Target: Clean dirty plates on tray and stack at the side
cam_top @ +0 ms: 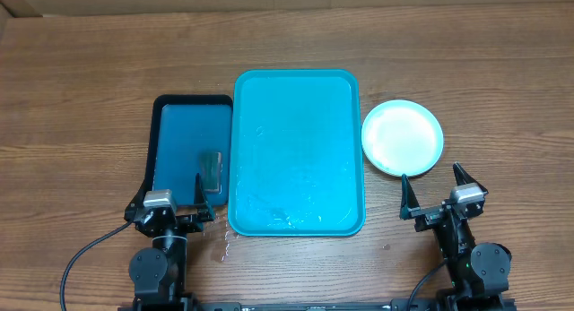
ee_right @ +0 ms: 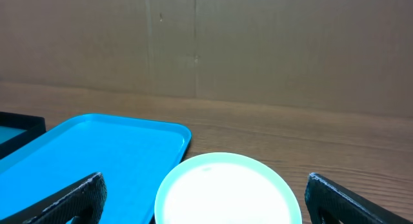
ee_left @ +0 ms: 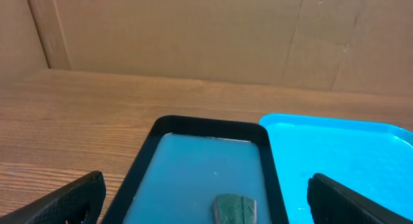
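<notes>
Overhead: the left pincer (cam_top: 174, 190) and right pincer (cam_top: 432, 187) wait at the near edge of the wooden table (cam_top: 81, 96), jaws spread wide, holding nothing. A pale round plate (cam_top: 403, 138) lies just ahead of the right pincer, beside the turquoise tray (cam_top: 296, 150), which carries no plates. Whether more plates lie beneath it cannot be told.

Left wrist: a dark tray (ee_left: 213, 124) with a sponge (ee_left: 233, 208) lies straight ahead.

Right wrist: the plate sits dead ahead, with no long axis; the right arm is clearly nearer. A cardboard wall (ee_right: 258, 43) stands beyond.
</notes>
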